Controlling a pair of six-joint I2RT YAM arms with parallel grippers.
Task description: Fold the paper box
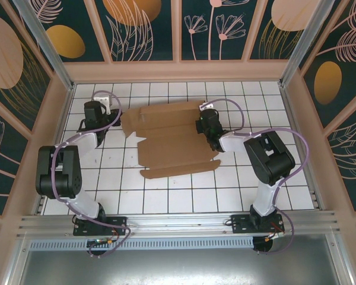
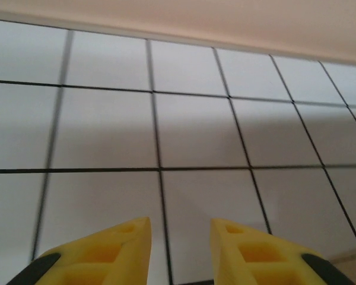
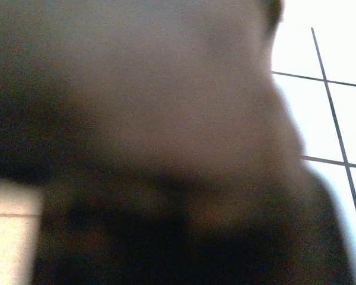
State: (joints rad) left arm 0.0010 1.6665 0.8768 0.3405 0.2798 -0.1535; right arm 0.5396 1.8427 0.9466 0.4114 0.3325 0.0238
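Note:
The paper box (image 1: 166,139) lies as a flat brown cardboard sheet with flaps across the middle of the white tiled table (image 1: 166,196). My left gripper (image 1: 114,117) hovers at the sheet's left edge. In the left wrist view the left gripper (image 2: 179,222) is open, its yellow fingers (image 2: 121,249) apart over bare tile with nothing between them. My right gripper (image 1: 202,122) rests at the sheet's right end and is shut. The paper box (image 3: 166,119) is a brown blur close against the right wrist camera, hiding the fingers. Whether they clamp the cardboard I cannot tell.
Pale wooden walls ring the table, with the back wall (image 1: 178,71) just behind the sheet and side walls (image 1: 56,130) near each arm. The same back wall (image 2: 225,18) runs along the top of the left wrist view. A metal rail (image 1: 178,228) crosses the near edge.

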